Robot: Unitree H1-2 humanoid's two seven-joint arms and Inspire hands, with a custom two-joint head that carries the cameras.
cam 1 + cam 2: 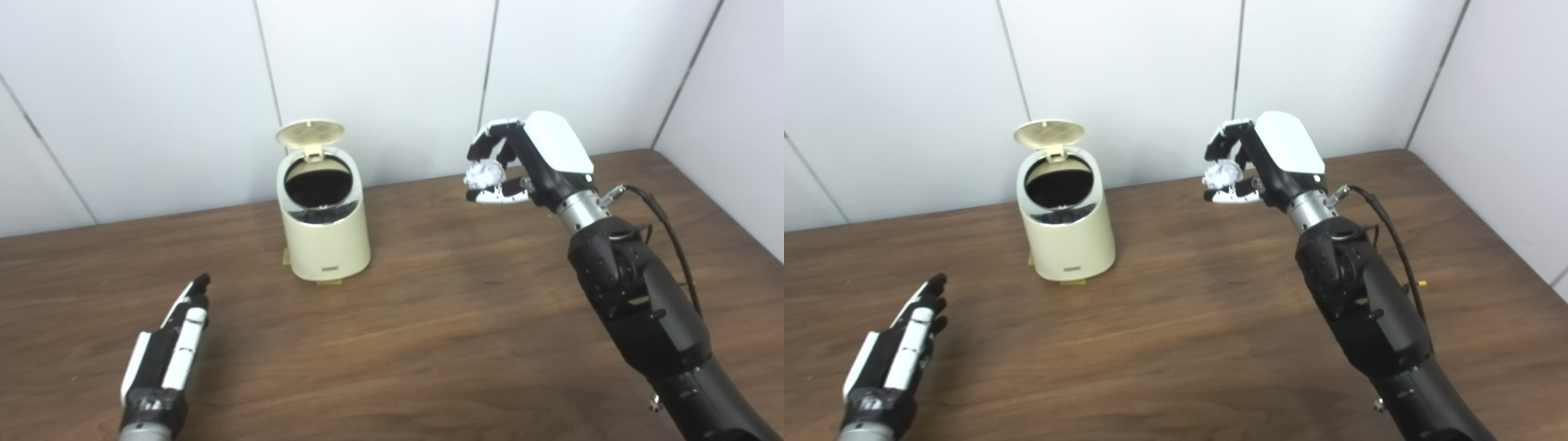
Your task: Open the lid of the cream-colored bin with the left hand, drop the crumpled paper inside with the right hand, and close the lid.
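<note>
Right robot hand (pixel 520 165) around crumpled paper (pixel 484 174)

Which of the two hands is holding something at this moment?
The right hand, raised above the table, holds the crumpled paper in its fingers. The left hand is low, fingers straight, and holds nothing.

Table (pixel 429 318): dark brown wood grain, filling the lower part of both views
Wall (pixel 380 73): pale grey-white panels with thin dark seams (a corner shows at the far right)
</note>
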